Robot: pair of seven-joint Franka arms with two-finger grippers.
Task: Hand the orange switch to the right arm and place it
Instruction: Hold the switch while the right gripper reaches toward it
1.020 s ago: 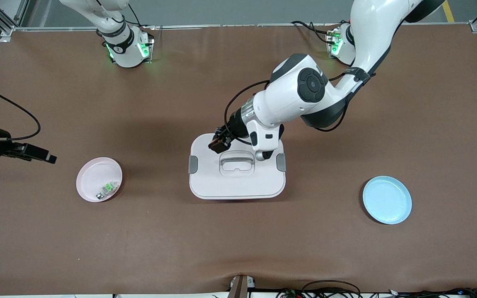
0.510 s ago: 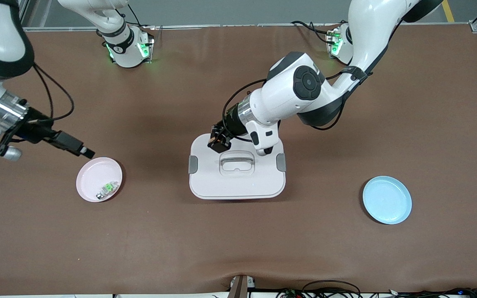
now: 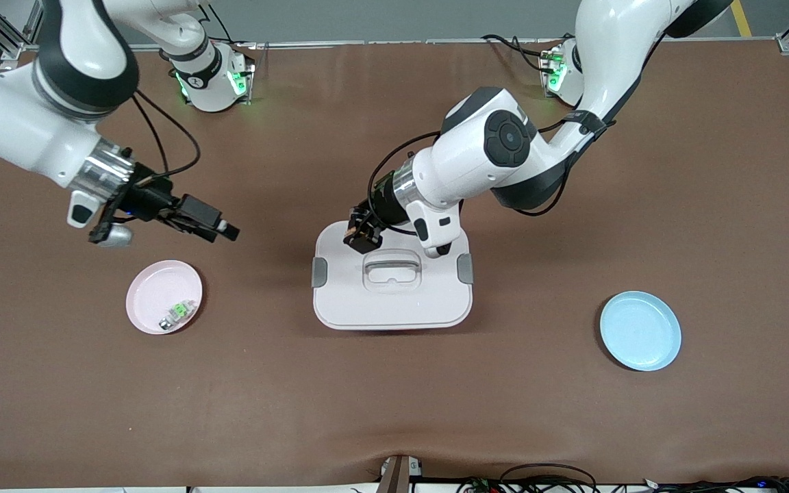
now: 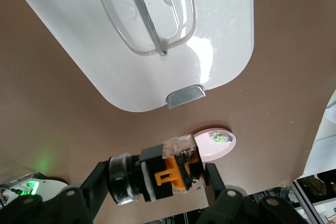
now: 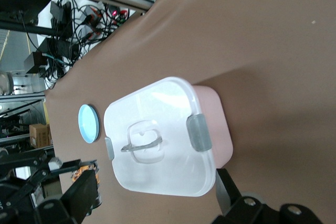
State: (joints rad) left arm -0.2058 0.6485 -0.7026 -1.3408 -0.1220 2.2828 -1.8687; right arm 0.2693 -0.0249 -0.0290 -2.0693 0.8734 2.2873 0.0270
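The orange switch (image 4: 170, 172), a small black block with an orange clip and a silver ring, is held between the fingers of my left gripper (image 4: 157, 179). In the front view the left gripper (image 3: 361, 233) hangs with the switch (image 3: 359, 239) over the edge of the white lidded box (image 3: 394, 301) that lies toward the robots' bases. My right gripper (image 3: 228, 231) is open and empty, in the air over bare table between the pink plate (image 3: 151, 291) and the box. The right wrist view shows its fingers wide apart (image 5: 152, 198), with the switch (image 5: 86, 172) farther off.
The pink plate holds a small green-and-clear part (image 3: 177, 313). A light blue plate (image 3: 640, 331) lies toward the left arm's end of the table. The box has a clear handle (image 3: 392, 268) and grey side clips. Cables lie along the table's near edge.
The right arm has swung in from its end of the table, passing the pink plate toward the box. The left gripper with the switch has barely shifted.
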